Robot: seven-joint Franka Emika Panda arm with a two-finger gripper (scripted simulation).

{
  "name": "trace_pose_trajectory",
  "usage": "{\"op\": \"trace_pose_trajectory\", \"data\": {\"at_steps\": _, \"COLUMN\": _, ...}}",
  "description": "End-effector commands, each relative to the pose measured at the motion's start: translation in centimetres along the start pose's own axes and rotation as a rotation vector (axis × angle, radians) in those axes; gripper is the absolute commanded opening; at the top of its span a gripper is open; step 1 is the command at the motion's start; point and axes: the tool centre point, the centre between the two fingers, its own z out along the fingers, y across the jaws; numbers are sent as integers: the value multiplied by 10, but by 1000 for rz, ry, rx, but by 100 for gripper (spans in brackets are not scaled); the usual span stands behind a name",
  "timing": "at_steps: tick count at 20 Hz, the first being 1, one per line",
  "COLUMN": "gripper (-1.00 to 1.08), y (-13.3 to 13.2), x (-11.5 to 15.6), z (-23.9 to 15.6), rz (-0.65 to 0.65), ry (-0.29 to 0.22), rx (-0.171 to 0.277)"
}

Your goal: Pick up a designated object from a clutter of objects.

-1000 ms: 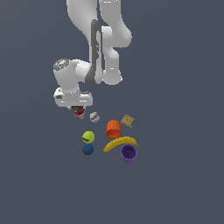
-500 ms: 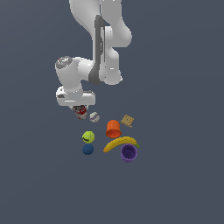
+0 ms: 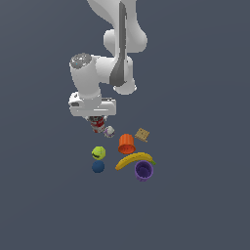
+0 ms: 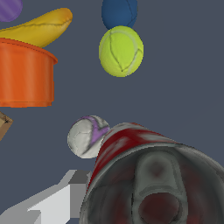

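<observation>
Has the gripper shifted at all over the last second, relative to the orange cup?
Yes, slightly. In the exterior view the gripper sits over the can a little closer to the orange cup than before.

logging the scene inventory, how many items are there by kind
balls: 3, green-yellow ball, blue ball, white-grey ball
cups: 2, orange cup, purple cup
cans: 1, red-white can
bananas: 1, yellow banana
crackers: 1, tan cracker
total: 8

arm [image 3: 114, 53]: glossy white rounded links | dark grey seam | hand [image 3: 97, 125]: white boxy
</observation>
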Motion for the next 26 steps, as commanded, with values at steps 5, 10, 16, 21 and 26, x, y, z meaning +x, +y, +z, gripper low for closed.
{"op": "trace_pose_trajectory", "data": {"at_steps": 5, "gripper": -100, "y": -52, "x": 32, "z": -47, "rz": 0, "ry": 3, "rx": -4}}
{"op": "trace_pose_trajectory", "data": {"at_steps": 10, "gripper": -100, "y": -96, "x": 58, "z": -85, "rz": 0, "ry": 3, "rx": -4}}
{"op": "trace_pose_trajectory", "data": {"at_steps": 16, "gripper": -100, "y": -151, "x": 90, "z": -131, "rz": -1, "ry": 3, "rx": -3}}
{"op": "trace_pose_trajectory", "data": {"at_steps": 21, "gripper": -100, "y": -189, "x": 114, "z": -164, "rz": -1, "ry": 3, "rx": -1}}
{"op": "trace_pose_trajectory", "data": {"at_steps": 26, "gripper": -100, "y": -222, "x": 135, "z": -193, "rz": -2, "ry": 3, "rx": 0}}
